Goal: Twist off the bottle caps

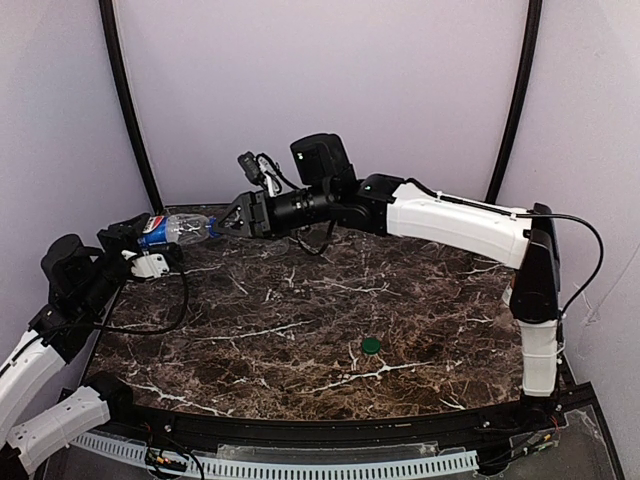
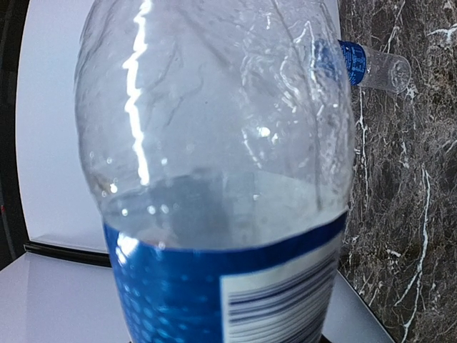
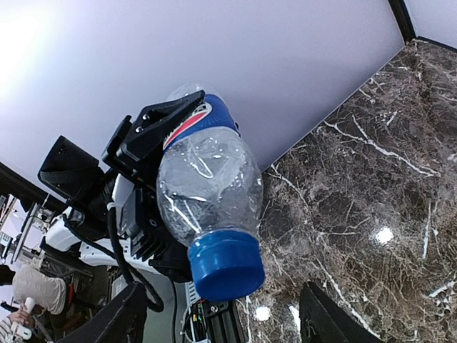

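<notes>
One bottle (image 1: 185, 228) grasped by left claw (image 1: 140, 236); right claw (image 1: 230, 219) released (green cap (image 1: 371, 345) only overhead)

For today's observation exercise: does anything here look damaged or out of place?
The bottle in the left hand looks crumpled, its clear plastic creased. A green cap lies alone on the table, with no bottle beside it.

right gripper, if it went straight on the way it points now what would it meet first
Most likely the blue cap of the bottle that the left gripper holds; it lies dead ahead of the open jaws, depth unclear.
</notes>
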Controlling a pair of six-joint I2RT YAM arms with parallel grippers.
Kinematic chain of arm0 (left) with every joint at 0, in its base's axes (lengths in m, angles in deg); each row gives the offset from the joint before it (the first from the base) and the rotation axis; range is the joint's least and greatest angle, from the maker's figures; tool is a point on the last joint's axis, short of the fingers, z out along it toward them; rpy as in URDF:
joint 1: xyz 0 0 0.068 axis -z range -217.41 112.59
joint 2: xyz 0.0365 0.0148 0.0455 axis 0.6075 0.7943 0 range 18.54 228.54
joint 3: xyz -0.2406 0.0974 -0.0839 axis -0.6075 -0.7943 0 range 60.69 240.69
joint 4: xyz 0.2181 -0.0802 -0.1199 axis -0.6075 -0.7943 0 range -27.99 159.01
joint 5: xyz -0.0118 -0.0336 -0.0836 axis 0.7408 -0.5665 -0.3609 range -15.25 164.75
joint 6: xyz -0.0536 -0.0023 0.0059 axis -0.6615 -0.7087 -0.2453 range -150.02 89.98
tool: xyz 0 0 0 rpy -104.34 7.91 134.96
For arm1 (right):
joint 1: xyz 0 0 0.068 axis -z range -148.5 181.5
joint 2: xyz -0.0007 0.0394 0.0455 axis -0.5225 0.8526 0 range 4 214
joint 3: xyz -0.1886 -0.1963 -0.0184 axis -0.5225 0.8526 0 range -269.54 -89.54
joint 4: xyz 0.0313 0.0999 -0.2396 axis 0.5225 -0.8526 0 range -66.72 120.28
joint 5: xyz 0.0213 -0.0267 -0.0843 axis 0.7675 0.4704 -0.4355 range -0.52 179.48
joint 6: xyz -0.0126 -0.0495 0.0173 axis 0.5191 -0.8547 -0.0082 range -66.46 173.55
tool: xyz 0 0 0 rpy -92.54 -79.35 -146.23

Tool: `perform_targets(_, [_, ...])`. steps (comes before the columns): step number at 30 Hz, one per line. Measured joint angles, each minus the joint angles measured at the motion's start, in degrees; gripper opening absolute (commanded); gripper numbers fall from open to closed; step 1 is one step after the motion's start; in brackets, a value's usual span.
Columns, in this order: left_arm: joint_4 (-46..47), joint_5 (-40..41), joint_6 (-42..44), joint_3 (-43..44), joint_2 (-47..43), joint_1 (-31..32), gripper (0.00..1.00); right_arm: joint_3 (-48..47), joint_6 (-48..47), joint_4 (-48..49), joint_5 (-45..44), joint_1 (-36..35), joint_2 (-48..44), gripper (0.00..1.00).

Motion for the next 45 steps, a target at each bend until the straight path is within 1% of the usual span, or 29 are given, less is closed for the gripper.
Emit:
perform_targets(5, [1.09,-0.02,0.48,-0.35,0.09,0.48,0.29,0.0,2.25,2.14,1.25,0.02,1.95,0.57])
perform_targets(7, [1.25,-0.02,0.57,-0.7,0.09,0.61,0.29,0.0,3.1,3.06,1.86,0.02,2.4,0.51])
perform_targets(9, [1.25,-0.02,0.61,-0.92,0.09,0.66,0.29,0.0,3.63,4.22,2.56,0.02,2.69,0.42])
perform_targets(14, [1.73,-0.11,0.59,-1.25,0.0,0.76,0.29,0.0,4.74,5.99,3.56,0.13,2.86,0.15])
perform_targets(15, [1.99,-0.15,0.46,-1.36,-0.02,0.79,0.29,0.0,4.98,6.32,4.07,0.28,2.86,0.09])
perform_targets(16, [2.29,-0.17,0.39,-1.42,-0.02,0.83,0.29,0.0,4.85,6.51,4.48,0.37,2.86,0.0])
perform_targets(23, [2.14,-0.63,0.09,-1.46,-0.35,1.03,0.29,0.52,4.04,7.67,5.46,0.44,2.86,0.0])
perform_targets(25, [-0.15,-1.53,-0.98,-1.01,-0.74,1.01,0.29,1.09,2.27,7.69,6.08,0.39,2.84,0.0])
perform_targets(27, [-5.68,-2.91,-2.67,0.94,-0.9,0.83,0.29,2.12,-1.25,7.21,6.27,0.04,2.47,0.0])
perform_targets(30, [-15.8,-6.38,-5.92,4.39,-0.9,0.37,0.27,4.79,-10.34,5.4,3.85,-1.44,0.35,0.0])
perform_targets(33, [-22.64,-10.56,-9.77,5.84,-0.94,0.33,0.25,8.74,-21.86,2.97,-2.12,-3.91,-3.41,0.0])
perform_targets(40, [-32.59,-18.27,-16.44,7.85,-0.85,0.35,0.25,11.74,-45.9,-0.55,-12.31,-8.37,-7.93,0.0])
perform_targets(42, [-35.95,-20.9,-17.33,8.83,-0.68,0.35,0.25,13.86,-54.6,-0.52,-15.34,-10.19,-9.79,0.0])
perform_targets(45, [-42.18,-26.88,-18.43,10.05,-0.39,0.37,0.26,17.9,-68.19,0.24,-19.04,-13.11,-12.74,0.0])
